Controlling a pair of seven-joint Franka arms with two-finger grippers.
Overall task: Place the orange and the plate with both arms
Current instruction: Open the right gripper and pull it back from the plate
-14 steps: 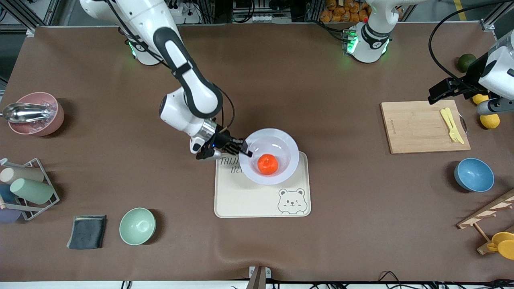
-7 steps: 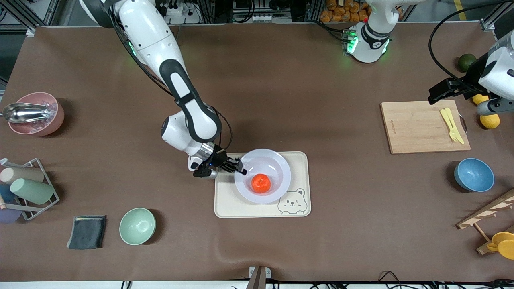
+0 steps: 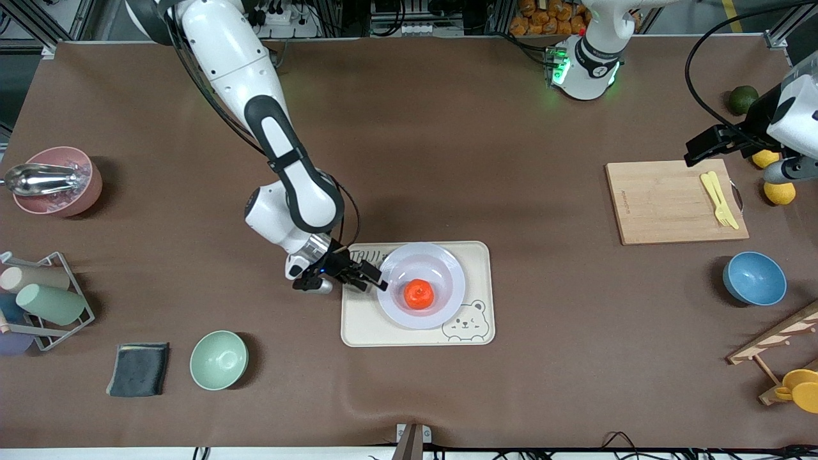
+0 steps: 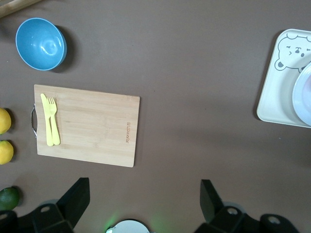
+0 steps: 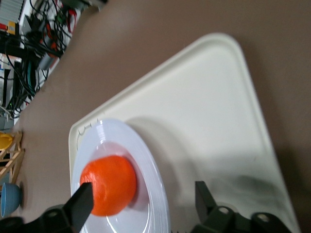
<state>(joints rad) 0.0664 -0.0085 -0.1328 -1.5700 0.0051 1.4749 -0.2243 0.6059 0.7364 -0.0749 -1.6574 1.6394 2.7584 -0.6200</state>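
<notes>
The round pale lavender plate (image 3: 421,285) sits on the cream bear-printed tray (image 3: 374,322), the small red-orange orange (image 3: 418,294) resting in its middle; the right gripper (image 3: 377,281), fingers spread apart, stands at the plate's rim toward the right arm's end of the bench; the left gripper (image 4: 142,194), fingers wide and empty, waits over the wooden cutting board (image 3: 664,204); tray lettering reads partly "TAI".

Plate (image 4: 303,94) cut off in left wrist view

A yellow fork (image 3: 720,199) lies on the cutting board (image 3: 664,204), blue bowl (image 3: 754,278) nearer the camera.
</notes>
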